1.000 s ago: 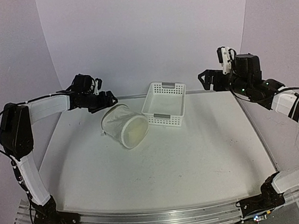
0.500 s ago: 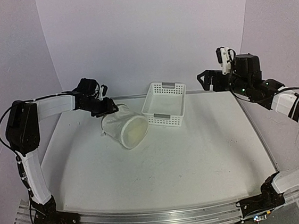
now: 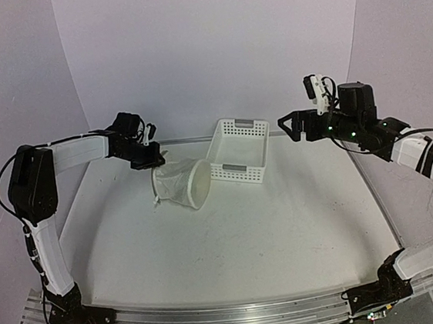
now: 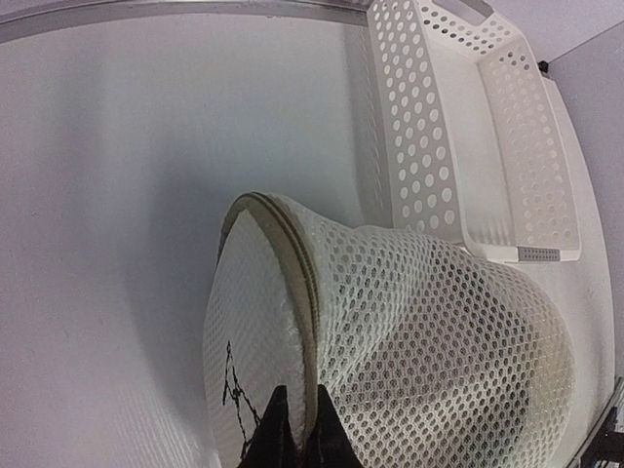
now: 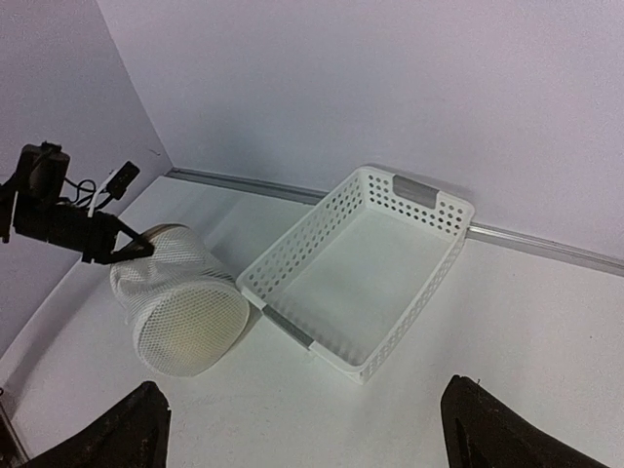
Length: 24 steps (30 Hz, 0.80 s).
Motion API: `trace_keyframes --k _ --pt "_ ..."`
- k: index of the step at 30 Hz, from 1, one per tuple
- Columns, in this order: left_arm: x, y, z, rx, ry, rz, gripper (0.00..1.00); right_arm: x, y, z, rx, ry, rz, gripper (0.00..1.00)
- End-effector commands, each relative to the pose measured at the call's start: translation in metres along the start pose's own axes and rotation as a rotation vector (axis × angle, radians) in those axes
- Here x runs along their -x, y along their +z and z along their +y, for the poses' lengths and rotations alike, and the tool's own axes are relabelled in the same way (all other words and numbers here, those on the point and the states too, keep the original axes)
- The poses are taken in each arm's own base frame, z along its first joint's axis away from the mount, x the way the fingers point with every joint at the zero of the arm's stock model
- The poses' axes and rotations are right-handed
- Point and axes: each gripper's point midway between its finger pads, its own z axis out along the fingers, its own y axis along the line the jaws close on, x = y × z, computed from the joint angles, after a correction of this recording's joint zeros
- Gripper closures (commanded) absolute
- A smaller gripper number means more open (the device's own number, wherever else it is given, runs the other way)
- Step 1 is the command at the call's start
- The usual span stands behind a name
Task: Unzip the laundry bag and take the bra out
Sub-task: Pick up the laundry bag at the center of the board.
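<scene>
From above, a white mesh cylinder, the laundry bag [image 3: 180, 183], is seen lying on its side on the white table [image 3: 233, 245], just beside a lattice plastic basket [image 3: 238, 150]. Its far rim is pinched by the left gripper [image 3: 151, 159], its arm stretched long and low. The right gripper [image 3: 293, 123] is held aloft (jaws spread wide, nothing between them). At the left wrist, honeycomb netting is shown, with dark fingers [image 4: 278, 434] closed tight on the doubled wire rim. At the right wrist, the bag's round end is seen, pale yellowish.
</scene>
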Motion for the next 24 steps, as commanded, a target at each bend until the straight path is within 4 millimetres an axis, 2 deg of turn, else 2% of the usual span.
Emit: trace_keyframes --k 1,10,14,24 --pt "0.019 -0.028 -0.023 -0.016 0.013 -0.055 1.00 -0.002 0.000 0.031 0.167 -0.057 0.004 0.02" --pt "0.007 -0.050 -0.032 -0.012 -0.083 -0.061 1.00 -0.025 0.022 0.081 0.232 -0.112 0.070 0.05" --pt "0.005 -0.062 -0.037 -0.029 -0.129 -0.067 1.00 -0.033 0.032 0.109 0.281 -0.106 0.095 0.08" --pt "-0.008 -0.076 -0.057 -0.072 -0.247 -0.057 1.00 -0.060 0.059 0.184 0.378 -0.129 0.141 0.16"
